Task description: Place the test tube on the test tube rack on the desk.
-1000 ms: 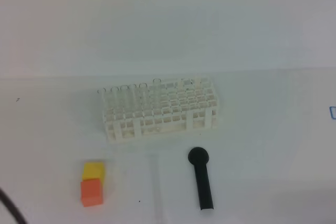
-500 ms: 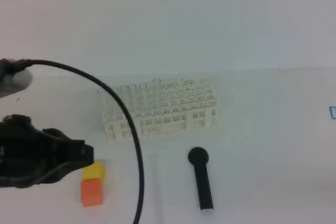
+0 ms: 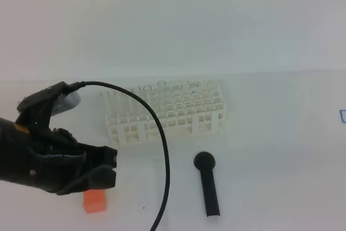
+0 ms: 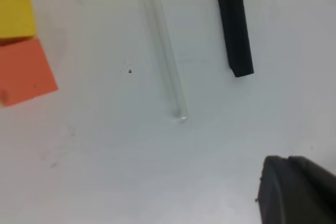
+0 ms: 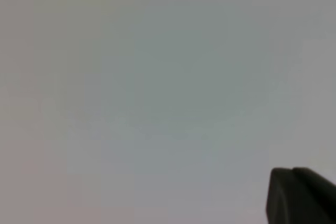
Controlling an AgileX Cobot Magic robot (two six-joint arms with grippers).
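**Left arm over the counter, glass tube lying flat**

Here's the left arm, big and black, reaching in from the left side of the high view, and its pincer is clenched tight with nothing in it. A black cable loops off the arm and drops down across the front of the scene.

The slim clear glass test tube lies flat on the plain white matt counter, hard to pick out against the white. From the left wrist camera you can trace it running lengthwise, its near end just short of the middle of the picture. It lies between the coloured blocks and the black club, touching neither.

The white plastic lattice test tube rack stands further back on the counter, upright on its legs, with several clear tubes already standing in its left-hand and rear holes. The loose tube is in front of it, well apart.

The black round-headed club-shaped object lies to the right of the tube, head toward the rack. An orange cube sits beside a yellow block, the two touching; the arm covers most of the yellow one from above.

The right pincer shows only as a dark corner in its own camera, over blank pale surface; it is clenched too, and grasps nothing that I can see.
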